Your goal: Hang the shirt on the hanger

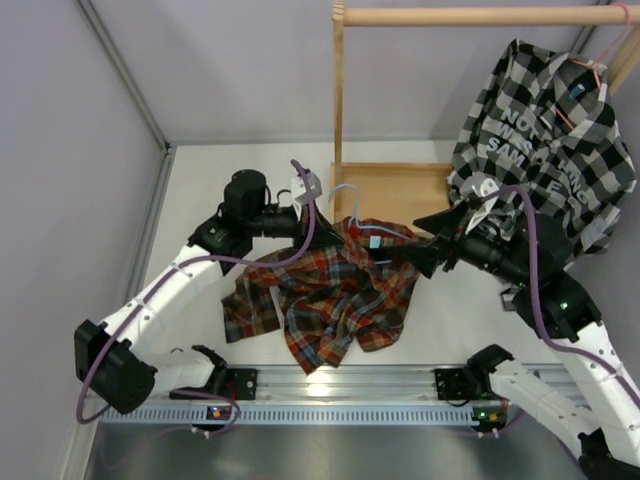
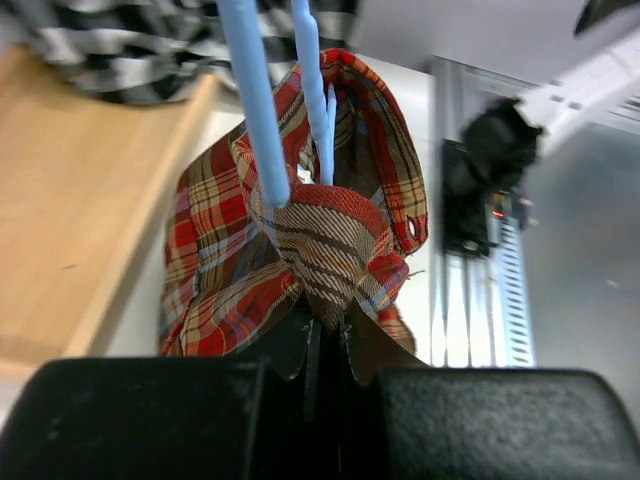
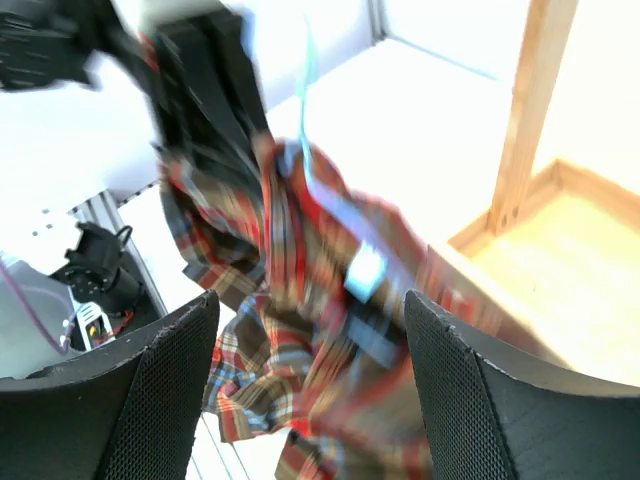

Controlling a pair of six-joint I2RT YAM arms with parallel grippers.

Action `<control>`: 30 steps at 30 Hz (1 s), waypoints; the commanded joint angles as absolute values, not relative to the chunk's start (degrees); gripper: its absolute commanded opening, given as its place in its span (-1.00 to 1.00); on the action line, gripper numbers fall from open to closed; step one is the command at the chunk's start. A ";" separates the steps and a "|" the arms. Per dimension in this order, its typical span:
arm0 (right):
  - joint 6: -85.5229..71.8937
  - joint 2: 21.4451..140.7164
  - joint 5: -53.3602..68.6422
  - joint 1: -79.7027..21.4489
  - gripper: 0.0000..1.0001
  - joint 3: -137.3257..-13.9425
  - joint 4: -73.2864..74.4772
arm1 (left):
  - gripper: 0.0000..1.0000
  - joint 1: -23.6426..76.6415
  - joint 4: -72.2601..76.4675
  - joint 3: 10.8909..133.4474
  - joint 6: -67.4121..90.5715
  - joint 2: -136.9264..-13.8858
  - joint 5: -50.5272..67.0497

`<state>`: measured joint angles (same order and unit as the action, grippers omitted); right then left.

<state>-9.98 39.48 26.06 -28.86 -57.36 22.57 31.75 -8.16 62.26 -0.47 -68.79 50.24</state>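
The black-and-white checked shirt [image 1: 545, 140] at 2 o'clock in the top view has big grey letters, but only bits like "NO" and "SAM" can be read. It hangs on a pink-red hanger [image 1: 592, 66] from a wooden rail [image 1: 470, 15]. The shirt [image 1: 330, 295] is soft plaid cloth in red, orange, brown and blue. It lies crumpled in a heap in the middle of the white table [image 1: 230, 170], a bit toward 6 o'clock. Its small light-blue label [image 3: 365, 270] is too blurry to read. The hanger [image 2: 258, 110] is thin light-blue wire, and it goes down into a fold of the shirt at the heap's 12 o'clock edge. The left gripper [image 2: 325, 335] pinches that fold tight between its black fingers. The right gripper [image 3: 310, 300] is at the heap's 2 o'clock side with its fingers wide apart, holding nothing.
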 commanded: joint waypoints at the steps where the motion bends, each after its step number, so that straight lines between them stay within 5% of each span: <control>1: -6.06 44.38 32.07 -28.30 0.44 -59.94 24.36 | -1.00 33.31 -5.36 65.65 -1.50 -72.32 67.40; 7: -13.87 50.43 48.84 -28.47 0.38 -56.87 3.30 | -1.00 37.35 -5.36 66.62 -2.02 -73.74 67.41; 13: -17.84 54.13 51.59 -29.27 0.17 -56.25 -7.45 | -1.00 38.23 -5.36 66.53 -2.37 -73.92 69.00; 22: -19.60 54.49 54.93 -29.44 -0.45 -52.21 -14.15 | -1.00 38.23 -5.27 67.15 -2.99 -75.23 69.00; 26: -18.64 54.76 54.85 -29.44 -1.00 -52.38 -13.54 | -1.00 38.23 -5.27 68.55 -2.72 -75.76 67.42; 27: -18.11 54.67 54.23 -29.53 -1.00 -52.64 -12.75 | -1.00 38.23 -5.36 68.99 -2.55 -75.59 66.11; 30: -17.14 52.57 49.86 -29.36 -1.00 -52.74 -10.81 | -0.22 38.23 -5.36 69.08 -1.50 -74.01 55.49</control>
